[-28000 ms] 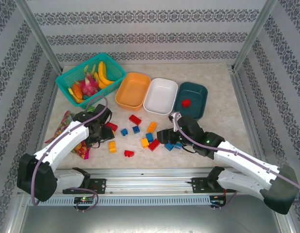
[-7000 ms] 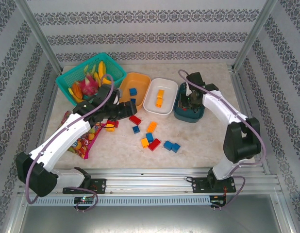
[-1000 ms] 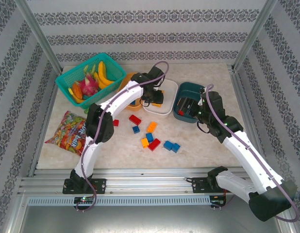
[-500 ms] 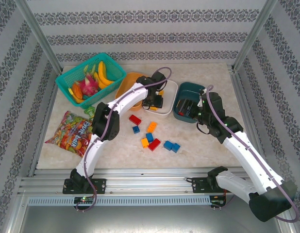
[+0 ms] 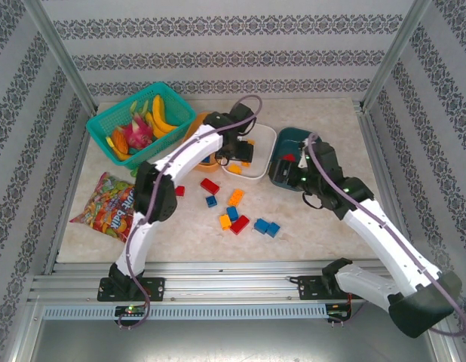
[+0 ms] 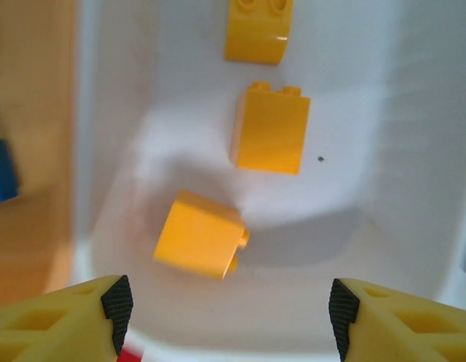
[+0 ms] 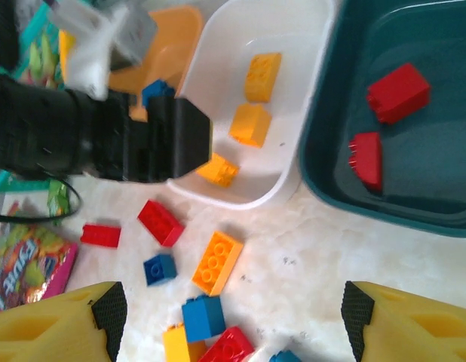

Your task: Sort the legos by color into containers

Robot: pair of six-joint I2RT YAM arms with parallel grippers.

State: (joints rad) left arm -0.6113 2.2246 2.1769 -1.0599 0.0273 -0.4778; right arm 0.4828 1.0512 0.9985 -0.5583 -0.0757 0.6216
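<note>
Patterned walls ring a beige table (image 5: 189, 235); along its far edge the orange bowl (image 7: 173, 45) holds a blue brick (image 7: 154, 90); next, the white bowl (image 6: 384, 151) holds three yellow bricks (image 6: 269, 136), the left gripper (image 6: 229, 308) spread and empty above them; loose legos (image 5: 233, 213) lie mid-table; the right gripper (image 7: 231, 311), spread and empty, hovers near the teal bowl (image 7: 444, 151), which holds two red bricks (image 7: 397, 92).

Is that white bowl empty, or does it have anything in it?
Not empty. Three orange-yellow bricks lie on the floor of the white bowl, apart from one another.
</note>
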